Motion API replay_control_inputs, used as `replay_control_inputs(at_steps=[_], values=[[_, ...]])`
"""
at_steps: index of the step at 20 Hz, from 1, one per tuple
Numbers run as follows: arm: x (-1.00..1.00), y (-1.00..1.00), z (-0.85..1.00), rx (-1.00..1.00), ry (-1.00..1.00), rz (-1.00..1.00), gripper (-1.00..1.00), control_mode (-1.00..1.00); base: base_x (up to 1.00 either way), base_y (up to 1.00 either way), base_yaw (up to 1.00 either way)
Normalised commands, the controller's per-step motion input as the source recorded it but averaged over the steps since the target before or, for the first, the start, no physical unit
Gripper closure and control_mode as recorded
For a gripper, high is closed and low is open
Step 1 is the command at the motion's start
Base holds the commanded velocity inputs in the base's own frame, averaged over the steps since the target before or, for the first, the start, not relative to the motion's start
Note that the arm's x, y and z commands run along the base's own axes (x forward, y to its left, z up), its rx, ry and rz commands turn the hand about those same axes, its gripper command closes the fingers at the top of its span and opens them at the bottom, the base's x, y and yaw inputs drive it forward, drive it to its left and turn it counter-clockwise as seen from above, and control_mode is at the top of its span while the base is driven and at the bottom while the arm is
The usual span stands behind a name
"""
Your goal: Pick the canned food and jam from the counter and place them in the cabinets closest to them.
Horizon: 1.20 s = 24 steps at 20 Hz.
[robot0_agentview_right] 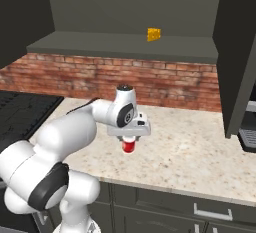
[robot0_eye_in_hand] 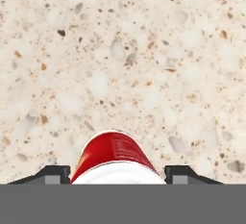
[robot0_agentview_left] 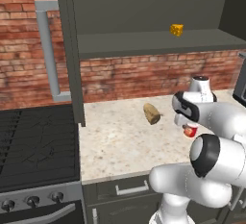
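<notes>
left base view: gripper (robot0_agentview_left: 189,128) holds the canned food (robot0_agentview_left: 190,131) just above the counter (robot0_agentview_left: 120,146), potato-ish lump (robot0_agentview_left: 152,113) nearby
right base view: can hangs under the hand, yellow wedge (robot0_agentview_right: 154,34) on the open cabinet shelf (robot0_agentview_right: 125,44)
hand view: fingertips (robot0_eye_in_hand: 54,174) snug on both sides of the can, no readable label

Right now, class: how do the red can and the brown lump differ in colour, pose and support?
The canned food is red with a white band; the brown lump is plain brown. The can hangs upright in the gripper; the lump lies on its side on the counter, untouched. Both are small.
</notes>
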Motion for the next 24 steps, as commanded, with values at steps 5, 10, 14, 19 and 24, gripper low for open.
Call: replay_control_inputs(at_steps=[5, 10, 14, 19, 24], values=[[-0.02, 0.04, 0.62, 0.00, -0.05, 0.00, 1.00, -1.00, 0.00, 0.00, 0.00], [-0.06, 0.03, 0.64, 0.00, -0.03, 0.00, 1.00, -1.00, 0.00, 0.00, 0.00], [-0.16, 0.01, 0.68, 0.00, -0.03, 0.02, 1.00, -1.00, 0.00, 0.00, 0.00], [-0.19, 0.09, 0.65, 0.00, -0.02, 0.05, 1.00, -1.00, 0.00, 0.00, 0.00], [-0.22, 0.17, 0.70, -0.01, -0.03, 0.06, 1.00, -1.00, 0.00, 0.00, 0.00]])
